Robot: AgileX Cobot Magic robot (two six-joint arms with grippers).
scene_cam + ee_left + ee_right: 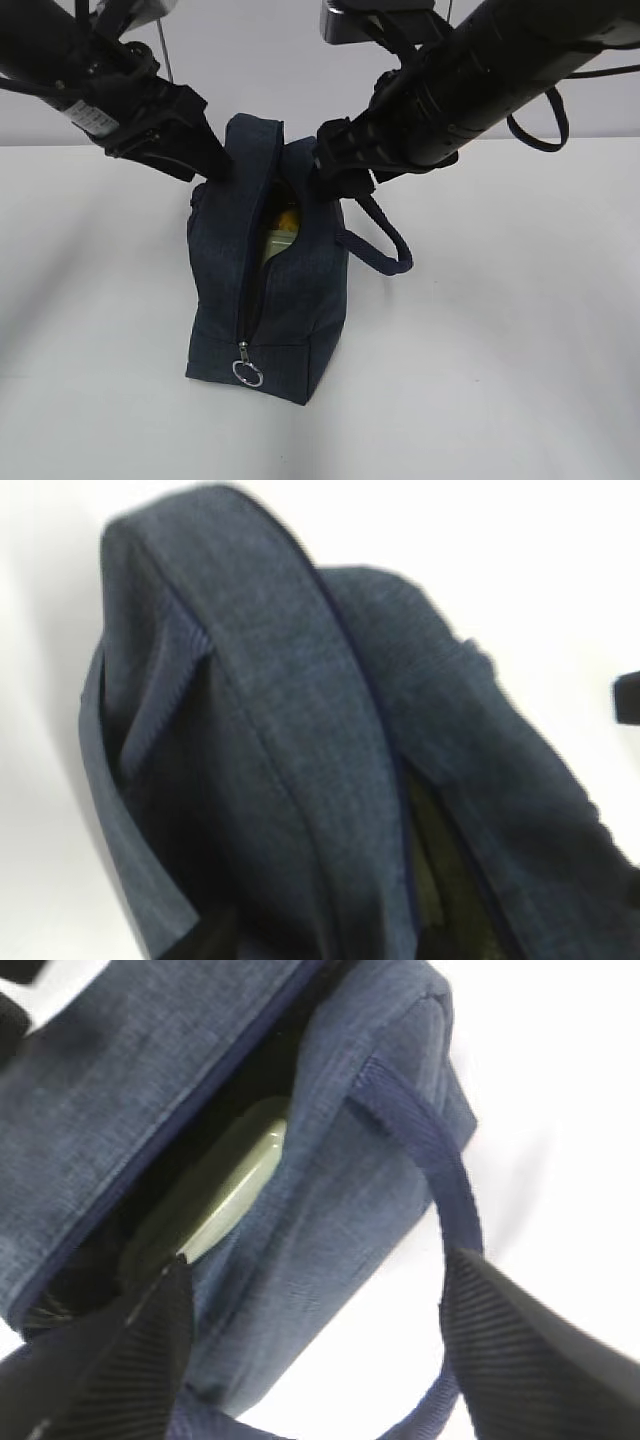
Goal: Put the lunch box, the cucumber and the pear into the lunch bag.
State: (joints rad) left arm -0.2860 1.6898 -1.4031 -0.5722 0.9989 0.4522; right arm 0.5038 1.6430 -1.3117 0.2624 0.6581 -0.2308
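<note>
Lunch bag point(270, 300) stands upright on a white table point(520, 330), in the middle of my exterior view, with a pale plain wall point(270, 60) behind it. I see nothing else lying on the table around the bag.

Two black arms come down from the upper corners and stay apart at the two sides of the bag's top, so I see its upper edge between them. The left gripper point(205, 160) is at the left top edge; its fingers do not show clearly in any view, so I cannot tell if it is released or grasping. The right gripper point(315, 1350) is spread wide, its two black fingers point(530, 1350) stand apart on both sides of the bag's side wall and the navy handle point(440, 1170), and they hold nothing.

The bag is taller than wide here. Its zipper line runs from the top down toward me, and the metal ring pull point(247, 373) hangs near the bottom front edge. The opening is parted, and it faces up and toward the camera.

Inside the gap I see the pale green lunch box point(235, 1195) standing on its edge, and above it a small yellow spot, the pear point(287, 220). The cucumber I cannot make out.
</note>
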